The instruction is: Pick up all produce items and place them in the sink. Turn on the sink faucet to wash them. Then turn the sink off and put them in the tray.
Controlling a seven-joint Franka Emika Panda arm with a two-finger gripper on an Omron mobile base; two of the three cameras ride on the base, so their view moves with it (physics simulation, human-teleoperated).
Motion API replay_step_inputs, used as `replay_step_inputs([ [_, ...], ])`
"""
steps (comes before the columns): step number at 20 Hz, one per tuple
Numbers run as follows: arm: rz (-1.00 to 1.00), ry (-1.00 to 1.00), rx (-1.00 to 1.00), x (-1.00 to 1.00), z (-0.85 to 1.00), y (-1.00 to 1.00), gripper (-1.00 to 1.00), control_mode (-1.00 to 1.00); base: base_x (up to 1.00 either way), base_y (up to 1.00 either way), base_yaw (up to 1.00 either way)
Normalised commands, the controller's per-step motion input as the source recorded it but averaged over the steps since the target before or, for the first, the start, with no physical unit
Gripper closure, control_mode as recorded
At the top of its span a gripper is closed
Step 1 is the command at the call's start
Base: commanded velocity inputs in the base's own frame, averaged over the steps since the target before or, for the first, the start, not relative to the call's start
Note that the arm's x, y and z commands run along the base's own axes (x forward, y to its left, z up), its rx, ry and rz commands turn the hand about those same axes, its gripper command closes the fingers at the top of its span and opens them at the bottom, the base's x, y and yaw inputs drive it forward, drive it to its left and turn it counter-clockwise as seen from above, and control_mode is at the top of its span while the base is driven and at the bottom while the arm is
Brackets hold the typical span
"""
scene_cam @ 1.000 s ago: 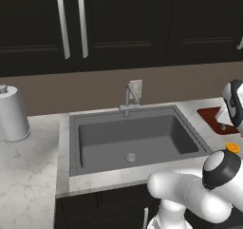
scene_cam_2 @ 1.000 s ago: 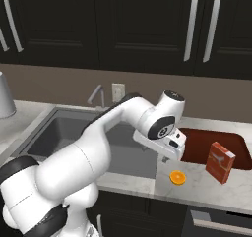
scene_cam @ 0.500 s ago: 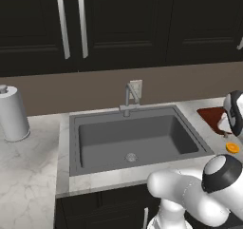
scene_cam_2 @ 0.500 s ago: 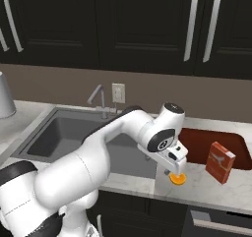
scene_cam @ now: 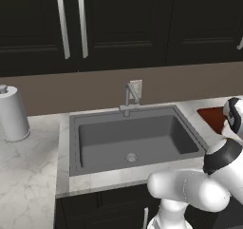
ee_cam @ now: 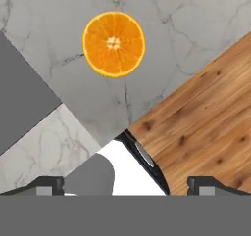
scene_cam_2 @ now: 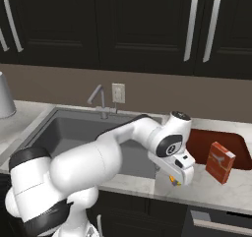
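The produce item is an orange slice (ee_cam: 113, 44), lying flat on the marble counter close to its front edge. My gripper (ee_cam: 128, 185) hangs above it, open, with nothing between its fingertips (ee_cam: 46, 183). In the right base view the gripper (scene_cam_2: 181, 179) points down at the counter right of the sink (scene_cam_2: 74, 133), and a sliver of the orange (scene_cam_2: 172, 180) shows beside it. The dark red tray (scene_cam_2: 241, 142) lies just right of the hand. The faucet (scene_cam_2: 98, 101) stands behind the basin, with no water running. The sink (scene_cam: 142, 138), faucet (scene_cam: 129, 97) and tray (scene_cam: 213, 118) also show from the left.
A red box (scene_cam_2: 220, 162) stands at the tray's front edge, close to my hand. A paper towel roll (scene_cam: 12, 111) stands on the counter far left. A white outlet plate (scene_cam_2: 118, 92) sits on the wall behind the faucet. Wood floor (ee_cam: 206, 117) shows past the counter edge.
The hand has swung down and forward over the orange slice near the counter's front edge. The slice is now mostly hidden behind the hand and arm in the base views. The jaws stayed open.
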Motion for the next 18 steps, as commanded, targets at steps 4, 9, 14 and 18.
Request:
replay_step_inputs([
  [4,-0.09,0.12,0.00,0.04,-0.16,-0.38,-1.00,-1.00,0.00,0.00,0.00],
  [9,-0.03,0.08,0.00,0.26,-0.11,-0.15,-1.00,-1.00,0.00,0.00,0.00],
  [14,0.00,0.02,0.05,0.39,-0.12,-0.02,-1.00,-1.00,0.00,0.00,0.00],
  [18,0.00,0.02,0.06,0.36,-0.21,-0.03,-1.00,-1.00,0.00,0.00,0.00],
])
